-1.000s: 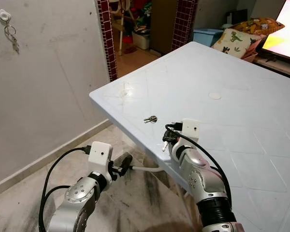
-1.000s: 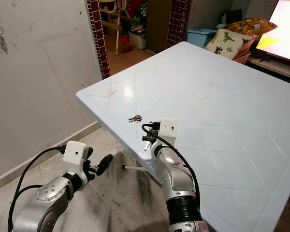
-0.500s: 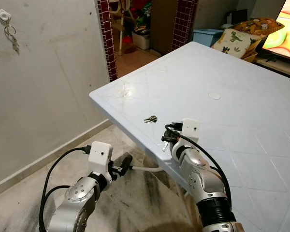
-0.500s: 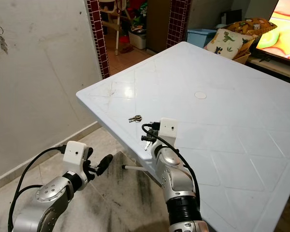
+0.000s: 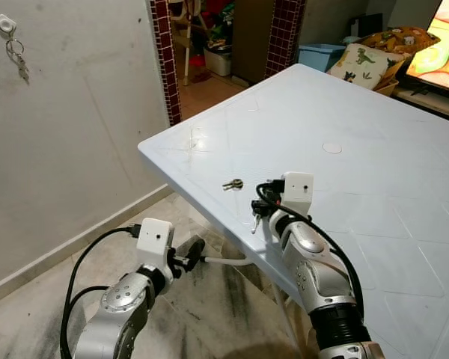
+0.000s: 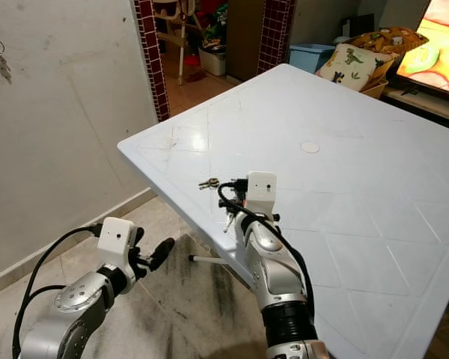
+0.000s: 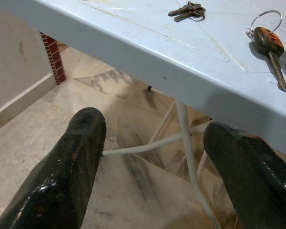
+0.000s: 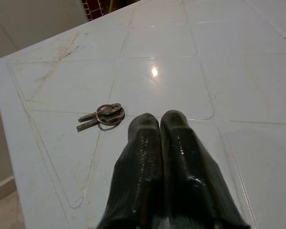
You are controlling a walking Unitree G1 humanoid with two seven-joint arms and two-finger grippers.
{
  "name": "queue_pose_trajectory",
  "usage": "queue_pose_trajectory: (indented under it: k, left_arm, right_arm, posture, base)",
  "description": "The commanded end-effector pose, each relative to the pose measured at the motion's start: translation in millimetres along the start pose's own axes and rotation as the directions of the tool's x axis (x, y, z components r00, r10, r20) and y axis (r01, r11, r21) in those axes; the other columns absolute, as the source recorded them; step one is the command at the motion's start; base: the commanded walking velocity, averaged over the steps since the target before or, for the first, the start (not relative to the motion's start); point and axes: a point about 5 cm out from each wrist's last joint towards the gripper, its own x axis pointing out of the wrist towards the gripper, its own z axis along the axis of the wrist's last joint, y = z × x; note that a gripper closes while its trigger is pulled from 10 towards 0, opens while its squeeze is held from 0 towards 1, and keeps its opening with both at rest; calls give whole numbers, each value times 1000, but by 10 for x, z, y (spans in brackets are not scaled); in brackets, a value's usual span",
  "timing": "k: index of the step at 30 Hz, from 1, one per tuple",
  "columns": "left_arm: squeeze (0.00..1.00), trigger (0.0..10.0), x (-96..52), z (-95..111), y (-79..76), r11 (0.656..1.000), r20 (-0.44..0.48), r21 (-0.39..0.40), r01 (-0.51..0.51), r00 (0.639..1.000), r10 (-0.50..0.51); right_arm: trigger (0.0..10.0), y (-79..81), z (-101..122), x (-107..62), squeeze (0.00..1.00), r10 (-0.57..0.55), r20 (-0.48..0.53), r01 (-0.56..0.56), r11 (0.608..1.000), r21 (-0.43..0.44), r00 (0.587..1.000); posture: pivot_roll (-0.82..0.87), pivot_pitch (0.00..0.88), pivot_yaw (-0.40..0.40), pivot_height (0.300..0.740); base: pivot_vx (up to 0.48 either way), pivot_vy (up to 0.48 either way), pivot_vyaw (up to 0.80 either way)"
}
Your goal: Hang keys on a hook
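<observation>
A small bunch of keys (image 5: 233,184) lies on the white table (image 5: 359,127) near its front-left corner. A single dark-headed key with a ring (image 7: 269,43) lies closer to the table's edge. My right gripper (image 8: 159,120) is shut just above the table, a short way to the right of the bunch (image 8: 102,116), with nothing seen between its fingers. My left gripper (image 7: 155,129) hangs open below the table edge, over the floor. High on the left wall a white hook (image 5: 5,26) carries another set of keys (image 5: 19,63).
The table corner (image 5: 144,146) juts toward the grey wall, and its white legs (image 7: 183,129) stand under the edge. An open doorway with brick posts (image 5: 165,60) is behind. Cushions (image 5: 367,63) and a lit screen (image 5: 441,52) are at the far right.
My right wrist has risen a little and edged toward the key bunch. The left arm and both sets of keys on the table have not moved.
</observation>
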Motion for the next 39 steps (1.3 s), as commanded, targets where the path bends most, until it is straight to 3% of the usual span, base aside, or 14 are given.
queue_pose_trajectory:
  k: [1, 20, 21, 22, 23, 24, 35, 36, 37, 39]
  left_arm:
    - [0, 10000, 11, -12, 23, 1000, -15, -5, -6, 1000, 6]
    - [0, 10000, 12, -26, 9, 1000, -16, -10, -4, 1000, 4]
    - [0, 10000, 12, -26, 8, 1000, -16, -10, -4, 1000, 4]
    - [0, 10000, 11, -27, 7, 1000, -16, -10, -4, 1000, 3]
    - [0, 10000, 11, -27, 7, 1000, -16, -11, -4, 1000, 3]
    - [0, 10000, 11, -27, 6, 1000, -16, -11, -3, 1000, 3]
    - [0, 10000, 10, -25, -1, 1000, -16, -13, -4, 1000, 4]
    - [0, 10000, 10, -25, -1, 1000, -16, -13, -4, 1000, 4]
    - [0, 10000, 10, -25, 0, 1000, -16, -14, -4, 1000, 4]
    - [0, 10000, 10, -25, -1, 1000, -16, -15, -4, 1000, 4]
  right_arm:
    - [10000, 52, 33, 0, 1000, 15, 22, -15, 1000, -12, 1000]
    - [10000, 42, -142, 83, 1000, -12, -49, 10, 999, -46, 999]
    - [10000, 44, -147, 90, 910, -13, -51, 10, 999, -46, 999]
    - [10000, 51, -152, 102, 345, -12, -52, 10, 999, -47, 999]
    - [10000, 54, -153, 106, 345, -12, -52, 9, 999, -47, 999]
    - [10000, 60, -153, 112, 0, -11, -52, 9, 999, -49, 999]
    - [10000, 39, -175, 176, 0, -36, -48, 33, 998, -60, 998]
    - [3294, 33, -177, 178, 0, -39, -48, 36, 998, -59, 998]
    - [118, 25, -180, 179, 0, -43, -48, 41, 998, -56, 998]
    - [0, 12, -187, 182, 0, -47, -48, 45, 998, -54, 998]
  posture:
    - [52, 30, -15, 740]
    - [63, 26, -23, 740]
    - [63, 26, -23, 740]
    - [63, 27, -24, 740]
    - [63, 27, -24, 740]
    - [63, 28, -24, 740]
    - [68, 31, -24, 740]
    - [68, 31, -24, 740]
    - [68, 31, -24, 740]
    - [68, 31, -24, 740]
  base:
    - [0, 0, 0]
    - [0, 0, 0]
    - [0, 0, 0]
    - [0, 0, 0]
    - [0, 0, 0]
    - [0, 0, 0]
    - [0, 0, 0]
    - [0, 0, 0]
    - [0, 0, 0]
    - [0, 0, 0]
